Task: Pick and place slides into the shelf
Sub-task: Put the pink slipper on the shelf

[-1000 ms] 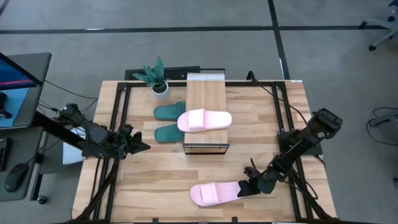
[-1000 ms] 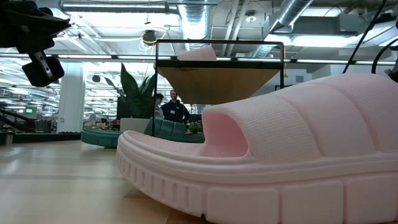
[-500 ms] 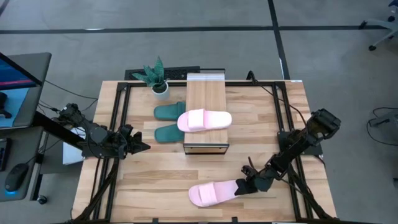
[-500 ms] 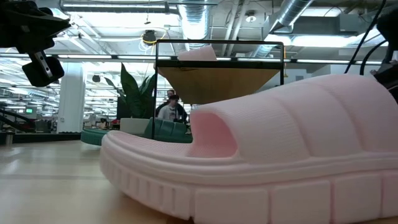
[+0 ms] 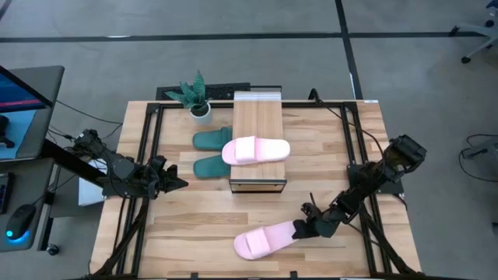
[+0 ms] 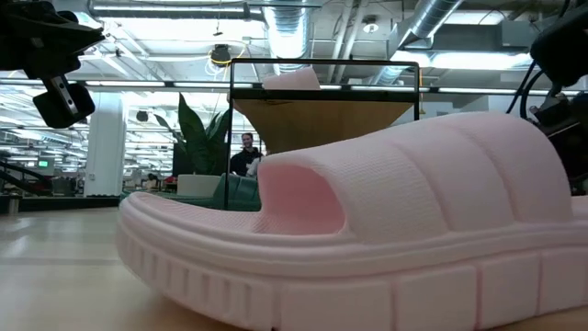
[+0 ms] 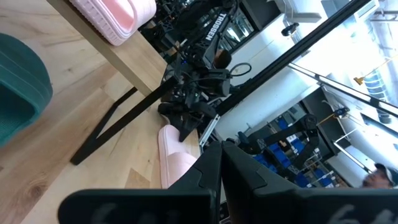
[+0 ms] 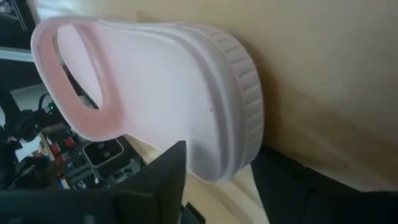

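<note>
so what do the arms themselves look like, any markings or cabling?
Both arms are black, slim and jointed, with loose black cables looped along the links. The left arm ends in the left gripper, a narrow pointed black tip. The right arm has a chunky block at its upper joint, tapering to the right gripper. White "TROSSEN" lettering shows on the right arm in the left wrist view.

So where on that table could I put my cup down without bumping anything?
The table's near-left corner is bare, as is the patch right of the shelf. It is crowded between plant and shelf, where the green slides lie, and around the right gripper at the near pink slide.
</note>
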